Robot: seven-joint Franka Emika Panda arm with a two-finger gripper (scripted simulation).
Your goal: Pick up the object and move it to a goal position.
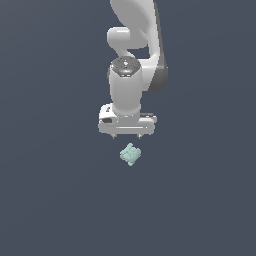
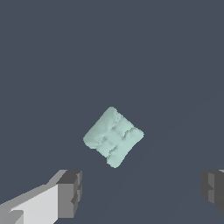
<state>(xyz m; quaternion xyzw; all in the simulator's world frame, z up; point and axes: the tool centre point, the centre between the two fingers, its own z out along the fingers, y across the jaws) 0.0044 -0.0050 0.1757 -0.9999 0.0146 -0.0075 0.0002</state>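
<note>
The object [image 1: 130, 154] is a small pale mint-green lumpy block lying on the dark grey floor, turned like a diamond. In the wrist view the object [image 2: 113, 136] sits ahead of the fingers and apart from them. My gripper [image 1: 127, 135] hangs from the white arm just behind and above the object in the exterior view. It is open and empty. In the wrist view my gripper [image 2: 142, 192] shows two grey fingertips [image 2: 71, 192] set far apart, wider than the object.
The flat dark grey floor [image 1: 50, 200] spreads all around. The white arm [image 1: 131, 60] rises behind the gripper toward the top of the exterior view. No other object shows.
</note>
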